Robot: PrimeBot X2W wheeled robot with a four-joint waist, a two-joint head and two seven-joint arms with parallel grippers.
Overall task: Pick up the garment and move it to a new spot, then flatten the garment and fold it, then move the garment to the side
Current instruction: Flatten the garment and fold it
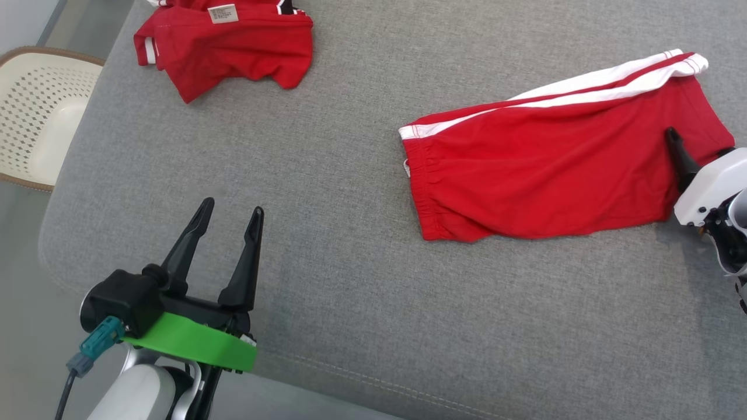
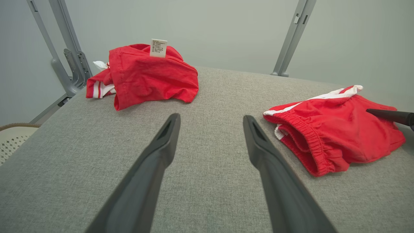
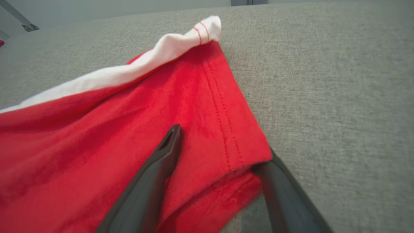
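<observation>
1. Note the red shorts lying flat on the grey cushion, doubled leg over leg, with white side stripes along the far edge.
2. See the right gripper at the shorts' leg-hem end, jaws apart and straddling the near hem corner, one finger on top of the cloth and the other tucked under or beside the hem, without pinching anything yet.
3. See the left gripper well apart from the shorts' waistband end, jaws apart over bare cushion, holding nothing.
4. Leave aside the crumpled red garment with its white care label, well beyond the shorts' waistband end, and the perforated white basket farther off still.
5. Judge the step as folding, or the start of the move aside: looks flattened and halved already.
6. Next, probably close the right jaws on every hem layer, then carry that end toward the waistband or drag the shorts aside.
7. Watch for a grip on the top layer alone, likely to peel the fold open.
</observation>
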